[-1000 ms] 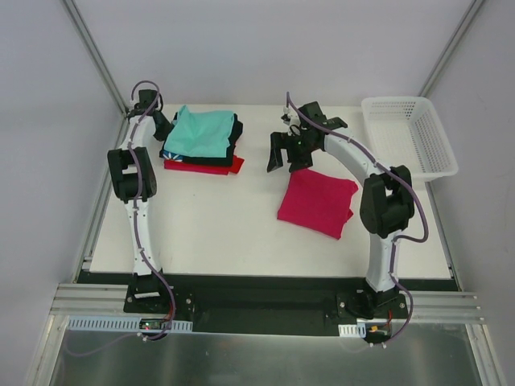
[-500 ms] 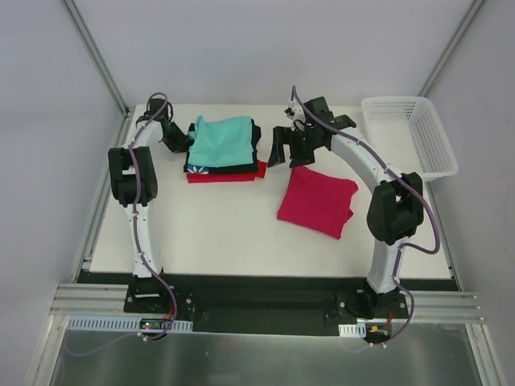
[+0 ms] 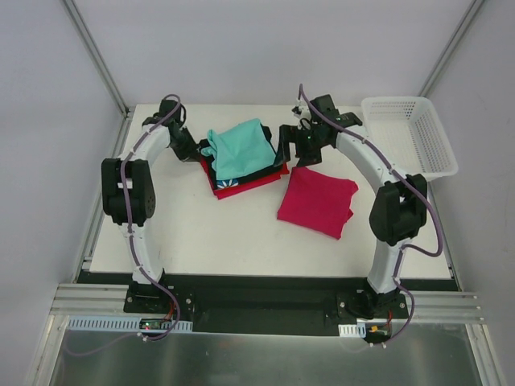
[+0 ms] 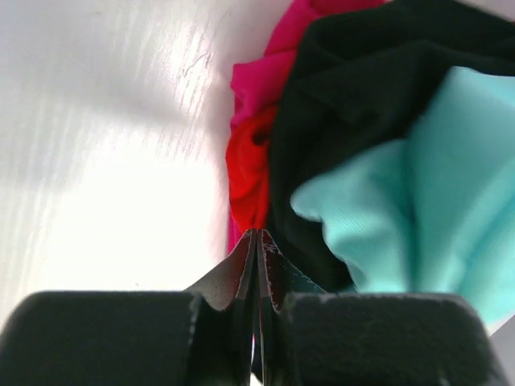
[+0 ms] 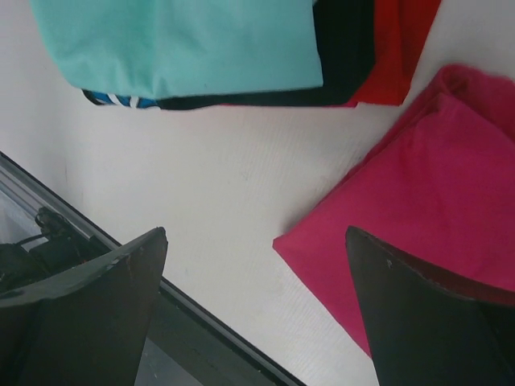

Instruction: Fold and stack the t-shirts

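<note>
Left gripper (image 3: 191,148), its fingers pressed fully together, sits against the left edge of a stack of folded shirts (image 3: 241,167) at the far middle of the table (image 3: 201,233). The wrist view shows its tips (image 4: 257,240) touching the bottom red shirt (image 3: 251,183), but not whether any cloth is pinched between them.

A teal shirt (image 3: 240,146) tops the pile over a black shirt (image 4: 354,104). The folded crimson shirt (image 3: 318,201) lies flat on the table just right of and nearer than the stack, apart from it. Right gripper (image 3: 296,153) hovers at the stack's right edge, above the crimson shirt's far edge, spread wide and holding nothing. A white basket (image 3: 442,137) stands at the far right.

The likely trouble is the pile itself. A low shove on the bottom layers could slide the teal shirt off or open its fold, and the pile is now close enough to run into the right gripper or ride onto the crimson shirt.

A second ago the stack lay squarely at the far left. It has since travelled right towards the centre and turned, and the teal layer has bunched along its left edge. The right gripper has drawn slightly farther back. The crimson shirt has not moved.
</note>
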Motion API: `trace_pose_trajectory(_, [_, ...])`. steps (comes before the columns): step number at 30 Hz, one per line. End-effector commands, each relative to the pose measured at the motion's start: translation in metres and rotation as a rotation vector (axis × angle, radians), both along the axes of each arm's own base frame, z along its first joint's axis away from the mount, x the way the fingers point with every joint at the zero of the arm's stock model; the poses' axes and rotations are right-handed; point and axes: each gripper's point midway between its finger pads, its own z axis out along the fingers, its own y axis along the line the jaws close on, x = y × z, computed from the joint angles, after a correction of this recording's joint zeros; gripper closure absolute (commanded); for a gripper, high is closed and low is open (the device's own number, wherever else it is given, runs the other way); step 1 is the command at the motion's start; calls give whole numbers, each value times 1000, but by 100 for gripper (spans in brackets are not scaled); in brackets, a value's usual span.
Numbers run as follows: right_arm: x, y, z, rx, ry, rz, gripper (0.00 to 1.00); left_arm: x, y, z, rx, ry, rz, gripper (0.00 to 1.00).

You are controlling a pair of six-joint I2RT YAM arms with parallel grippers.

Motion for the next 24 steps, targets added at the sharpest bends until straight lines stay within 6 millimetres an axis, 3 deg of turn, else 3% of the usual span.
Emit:
trace_pose_trajectory(1, [37,-6,40,22,-117,-16,4,14,25,98,116,-230,26,100])
trace_pose_trajectory(2, [44,-2,35,29,-107,-10,4,16,26,112,121,-265,29,100])
trace_pose_trajectory(6, [68,30,64,201,-185,49,4,32,24,157,117,-382,26,100])
trace_pose_trajectory(7, [64,44,74,295,-170,96,3,36,23,163,112,-398,22,100])
trace_pose_trajectory(8, [67,52,79,343,-173,120,1,39,16,161,81,-395,-7,100])
trace_pose_trajectory(9, [76,60,68,380,-154,132,1,44,13,172,69,-427,-30,100])
trace_pose_trajectory(10, [77,69,82,441,-137,153,3,45,8,173,53,-430,-46,100])
trace_pose_trajectory(12, [84,75,69,461,-100,149,4,44,2,175,45,-438,-72,100])
trace_pose_trajectory(17, [83,94,72,548,-126,175,4,49,-9,175,55,-475,-152,100])
trace_pose_trajectory(18, [82,97,72,568,-109,186,19,51,-17,178,34,-487,-184,100])
trace_pose_trajectory(19, [87,100,62,572,-73,169,70,53,-23,178,14,-492,-204,100])
trace_pose_trajectory(20, [91,103,67,590,-56,160,90,57,-28,175,-3,-492,-221,100])
trace_pose_trajectory(21, [92,105,65,597,-39,157,100,57,-38,176,-41,-495,-251,100])
trace_pose_trajectory(24, [93,109,52,596,4,145,100,63,-50,172,-66,-492,-269,100])
